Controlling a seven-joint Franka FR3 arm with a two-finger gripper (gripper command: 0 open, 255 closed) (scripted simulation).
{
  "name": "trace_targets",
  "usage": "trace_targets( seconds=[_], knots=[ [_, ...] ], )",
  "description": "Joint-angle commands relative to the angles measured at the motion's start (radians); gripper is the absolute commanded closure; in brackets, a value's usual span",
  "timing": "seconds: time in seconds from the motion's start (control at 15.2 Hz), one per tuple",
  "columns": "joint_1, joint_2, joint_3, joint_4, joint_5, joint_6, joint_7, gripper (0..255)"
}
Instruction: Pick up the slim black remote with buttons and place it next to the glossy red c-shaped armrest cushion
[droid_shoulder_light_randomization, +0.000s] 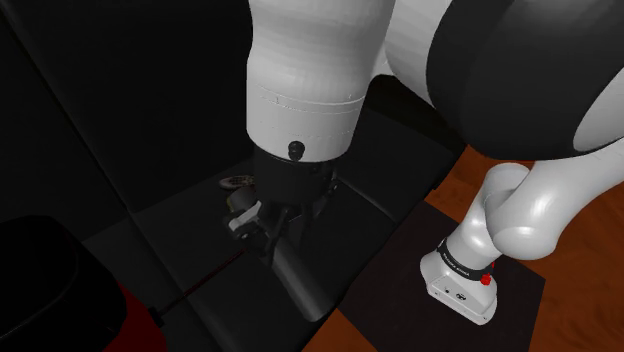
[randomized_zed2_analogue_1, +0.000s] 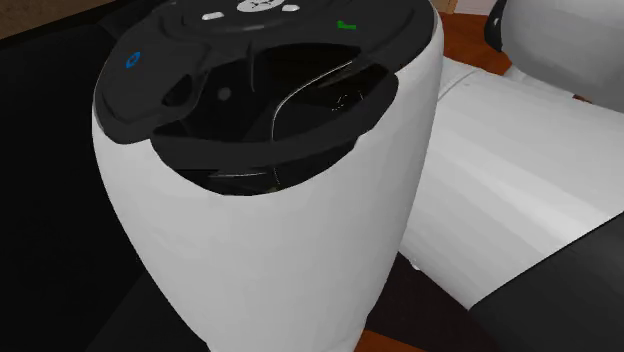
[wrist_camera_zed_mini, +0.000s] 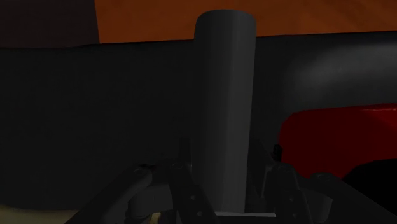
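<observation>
The remote (droid_shoulder_light_randomization: 300, 285) is a slim dark slab slanting out below my gripper (droid_shoulder_light_randomization: 275, 238) over a dark surface (droid_shoulder_light_randomization: 400, 170) in the shoulder view. In the wrist view the remote (wrist_camera_zed_mini: 226, 83) runs straight away from my gripper (wrist_camera_zed_mini: 222, 168), and a black finger (wrist_camera_zed_mini: 184, 159) presses each long side, so the gripper is shut on it. No buttons are visible in this dim light. The glossy red cushion (wrist_camera_zed_mini: 343, 137) lies close beside the remote's near half. In the shoulder view the red cushion (droid_shoulder_light_randomization: 135, 312) shows at the lower left, partly behind a black shape.
A bulky black shape (droid_shoulder_light_randomization: 40, 280) sits at the shoulder view's lower left. Orange-brown wood floor (droid_shoulder_light_randomization: 590, 250) lies at the right, beyond the dark surface's edge, and past the remote's far end as wood floor (wrist_camera_zed_mini: 153, 19). The arm's white link (randomized_zed2_analogue_1: 280, 250) looms in the second exterior view.
</observation>
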Motion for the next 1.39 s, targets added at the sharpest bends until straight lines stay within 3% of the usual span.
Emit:
trace_targets(
  seconds=[0.0,1.32],
  knots=[
    [0.001,-0.005,0.0,-0.032,0.004,0.029,-0.004,255],
    [0.009,0.039,0.032,-0.266,-0.007,0.299,0.0,255]
  ],
)
